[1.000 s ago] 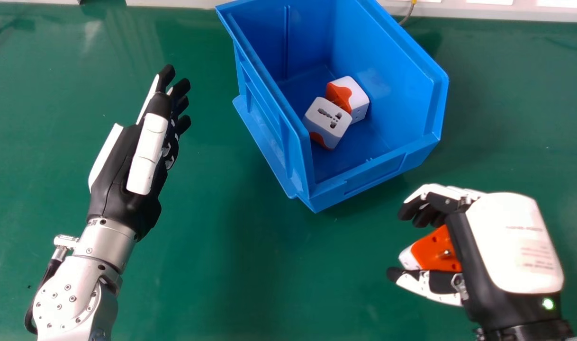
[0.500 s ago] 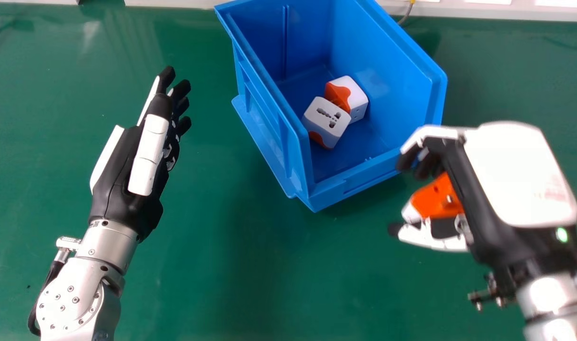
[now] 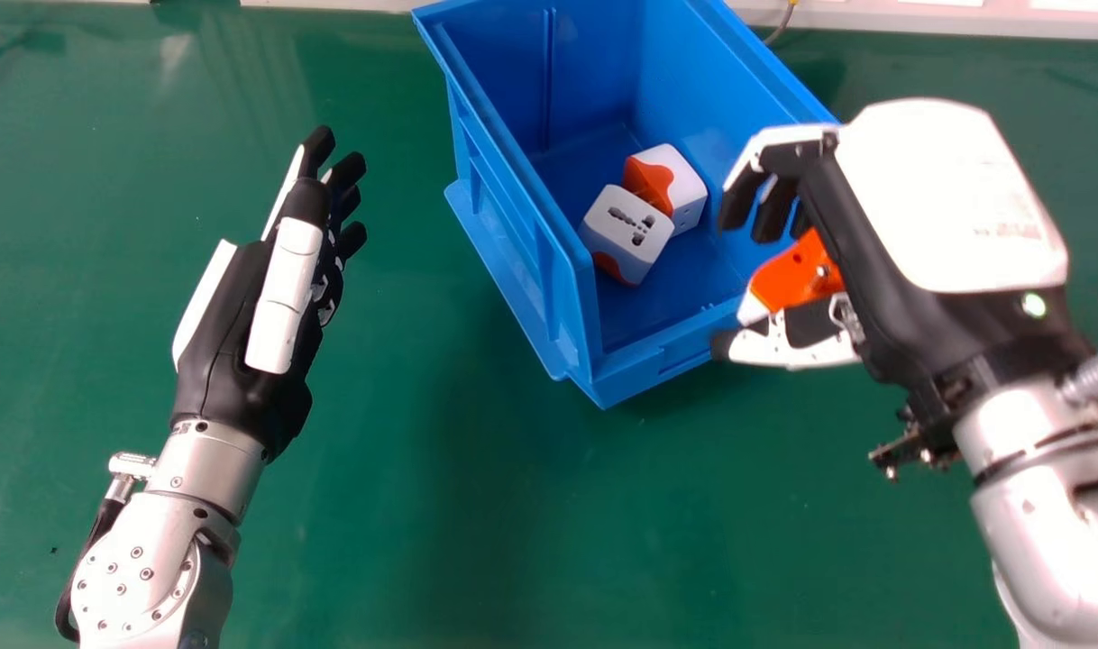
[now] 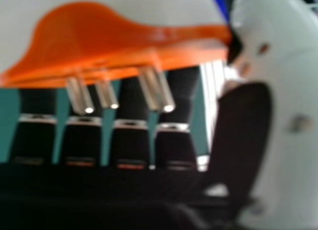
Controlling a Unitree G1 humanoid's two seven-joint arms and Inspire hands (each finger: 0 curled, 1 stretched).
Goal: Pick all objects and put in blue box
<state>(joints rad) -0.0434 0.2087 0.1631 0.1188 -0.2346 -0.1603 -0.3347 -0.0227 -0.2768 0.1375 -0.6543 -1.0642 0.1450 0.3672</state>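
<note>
Placing step: right hand (image 3: pixel 950 203) grasps a plug adapter (image 3: pixel 797 275) by the blue box's (image 3: pixel 513 225) near right corner; two others (image 3: pixel 626 234) inside; left hand (image 3: pixel 233 333), relaxed, left of it. Next: bring inward, release.

Table (image 3: pixel 513 541): green, glossy, faint pale reflections.
Far border: pale strip (image 3: pixel 964 22), bright white patches (image 3: pixel 1076 4) towards right.
Cable (image 3: pixel 787 20): thin, beside strip.
</note>
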